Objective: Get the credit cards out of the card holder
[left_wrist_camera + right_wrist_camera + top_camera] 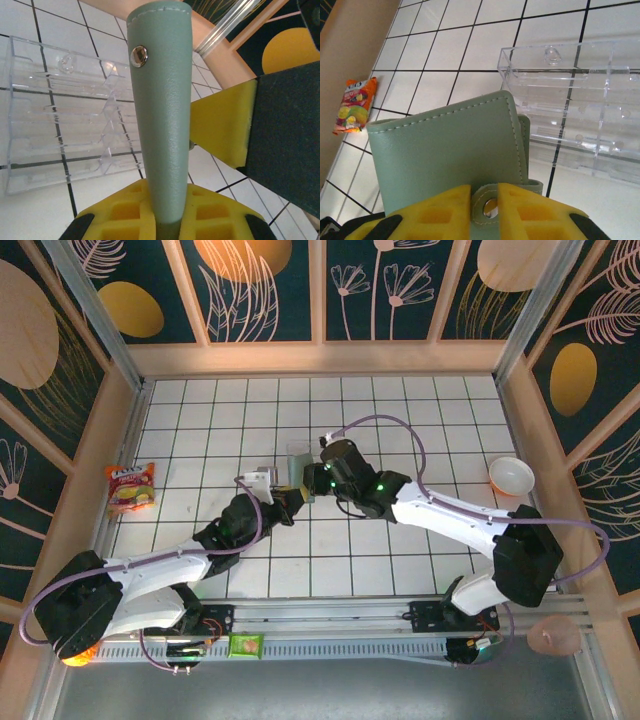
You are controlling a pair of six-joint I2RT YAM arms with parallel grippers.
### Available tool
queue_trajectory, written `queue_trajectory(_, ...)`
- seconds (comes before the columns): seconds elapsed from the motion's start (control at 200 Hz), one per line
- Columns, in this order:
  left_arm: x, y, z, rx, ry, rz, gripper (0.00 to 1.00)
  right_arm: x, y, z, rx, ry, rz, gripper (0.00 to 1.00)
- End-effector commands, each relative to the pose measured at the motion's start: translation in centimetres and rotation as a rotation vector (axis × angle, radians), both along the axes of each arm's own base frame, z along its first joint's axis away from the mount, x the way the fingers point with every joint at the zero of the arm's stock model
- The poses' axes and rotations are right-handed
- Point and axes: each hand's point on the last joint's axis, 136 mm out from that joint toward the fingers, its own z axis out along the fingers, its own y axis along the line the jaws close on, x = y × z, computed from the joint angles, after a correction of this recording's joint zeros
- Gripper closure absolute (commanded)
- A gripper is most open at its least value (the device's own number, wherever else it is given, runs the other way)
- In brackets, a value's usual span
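Your left pincer point(167, 212) is clenched on the holder point(165, 115), held above the counter point(400, 560). Your right pincer point(485, 202) pinches its snap tab point(489, 194). You're at the opening step: next, peel the flap open gently to expose the cards.

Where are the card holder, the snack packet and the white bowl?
card holder point(445, 150): right wrist view, front panel
snack packet point(352, 105): right wrist view, printed face
white bowl point(511, 476): top external view, bare inside
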Motion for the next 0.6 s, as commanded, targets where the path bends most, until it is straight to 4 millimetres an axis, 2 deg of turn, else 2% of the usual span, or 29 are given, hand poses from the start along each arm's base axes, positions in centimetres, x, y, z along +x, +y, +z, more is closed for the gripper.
queue_trajectory(0.0, 0.2, -0.4, 4.0, -0.080, -0.099, -0.005, 1.00, 1.3, -2.1, -1.3, -0.105, -0.020, -0.081, 0.88)
queue_trajectory(0.11, 0.2, -0.5, 3.8, -0.082, -0.095, -0.006, 1.00, 1.3, -2.2, -1.5, -0.117, -0.023, -0.084, 1.00)
queue_trajectory(0.285, 0.1, -0.3, 3.4, -0.082, -0.083, -0.003, 1.00, 1.1, -3.4, -1.9, -0.127, -0.035, -0.107, 1.00)
queue_trajectory(0.385, -0.1, -0.1, 3.1, -0.084, -0.069, 0.003, 1.00, 1.1, -4.8, -2.1, -0.129, -0.042, -0.138, 1.00)
queue_trajectory(0.596, -0.4, 0.5, 2.1, -0.087, -0.041, 0.012, 1.00, 0.5, -7.6, -3.8, -0.132, -0.002, -0.187, 1.00)
